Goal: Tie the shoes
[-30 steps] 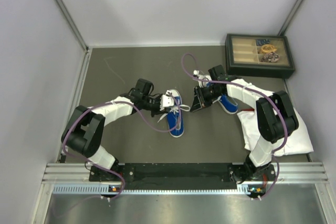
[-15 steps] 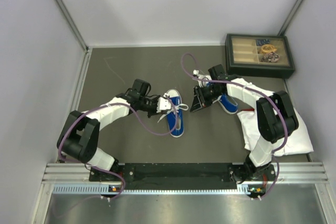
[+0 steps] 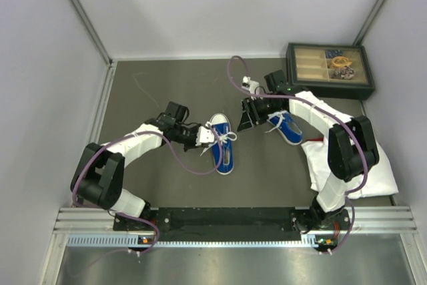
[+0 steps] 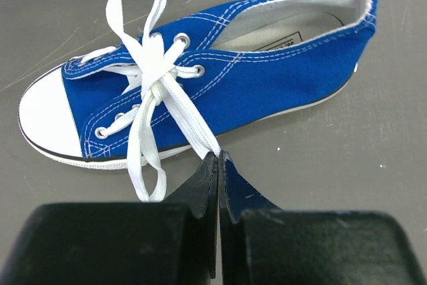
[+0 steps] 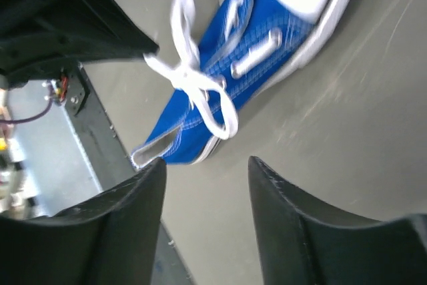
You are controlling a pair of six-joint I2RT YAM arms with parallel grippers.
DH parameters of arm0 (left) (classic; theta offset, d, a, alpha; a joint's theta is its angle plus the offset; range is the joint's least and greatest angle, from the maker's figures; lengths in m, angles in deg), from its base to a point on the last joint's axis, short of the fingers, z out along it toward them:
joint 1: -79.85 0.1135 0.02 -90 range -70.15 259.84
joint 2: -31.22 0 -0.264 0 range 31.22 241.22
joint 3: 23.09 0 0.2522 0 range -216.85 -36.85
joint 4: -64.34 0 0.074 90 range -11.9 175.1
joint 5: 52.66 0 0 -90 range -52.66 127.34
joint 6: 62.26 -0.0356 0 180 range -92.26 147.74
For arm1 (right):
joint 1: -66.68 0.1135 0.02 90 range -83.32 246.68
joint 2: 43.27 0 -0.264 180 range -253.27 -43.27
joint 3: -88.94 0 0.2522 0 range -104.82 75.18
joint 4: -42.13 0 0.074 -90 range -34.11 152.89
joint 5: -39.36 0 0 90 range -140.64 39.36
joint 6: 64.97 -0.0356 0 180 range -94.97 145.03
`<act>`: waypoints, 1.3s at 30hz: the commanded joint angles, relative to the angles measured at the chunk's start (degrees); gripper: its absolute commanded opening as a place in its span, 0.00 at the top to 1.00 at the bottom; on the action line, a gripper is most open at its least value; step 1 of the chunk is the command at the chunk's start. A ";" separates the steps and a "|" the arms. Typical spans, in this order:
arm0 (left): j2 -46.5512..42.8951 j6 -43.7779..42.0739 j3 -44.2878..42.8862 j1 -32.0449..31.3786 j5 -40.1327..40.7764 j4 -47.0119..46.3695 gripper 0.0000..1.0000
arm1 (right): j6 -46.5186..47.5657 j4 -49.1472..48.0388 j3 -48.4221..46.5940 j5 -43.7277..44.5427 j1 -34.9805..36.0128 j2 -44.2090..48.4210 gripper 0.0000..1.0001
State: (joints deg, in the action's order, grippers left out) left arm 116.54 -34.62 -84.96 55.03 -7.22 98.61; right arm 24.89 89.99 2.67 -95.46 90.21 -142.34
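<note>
Left gripper (image 4: 218, 165) pinches shut on a lace (image 4: 187, 117) of the left shoe (image 4: 267, 78); right gripper (image 5: 207, 165) hovers open. A harder pull could undo the bow (image 4: 152, 65).

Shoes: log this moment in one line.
left gripper: shut on lace | right gripper: open, empty | shoe: laces knotted | other shoe: not held
</note>
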 commanded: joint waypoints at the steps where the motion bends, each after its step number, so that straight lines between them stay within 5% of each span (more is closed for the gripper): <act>1: -2.70 -3.81 0.75 0.38 -2.55 3.30 1.00 | 11.97 2.18 -8.16 -0.79 0.90 -1.12 0.43; 5: -3.23 -6.26 0.83 1.00 -3.08 5.15 1.00 | 22.53 4.82 -12.21 -2.21 2.22 -2.97 0.38; 13: -4.10 -10.57 1.27 2.41 -4.31 8.31 1.00 | 41.79 6.24 -12.13 -2.12 5.82 -4.82 0.43; 17: -4.55 -13.22 1.71 2.50 -4.66 9.98 1.00 | 43.03 6.32 -14.15 -0.98 6.97 -6.93 0.52; 39: -6.13 -17.61 3.82 2.50 -4.58 12.36 1.00 | 49.97 13.88 -24.43 -2.03 11.01 -15.63 0.50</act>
State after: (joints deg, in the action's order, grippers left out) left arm 112.32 -50.41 -81.82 57.39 -9.58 109.65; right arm 70.94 101.19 -18.38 -95.48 99.83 -156.43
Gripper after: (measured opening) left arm 0.009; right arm 0.512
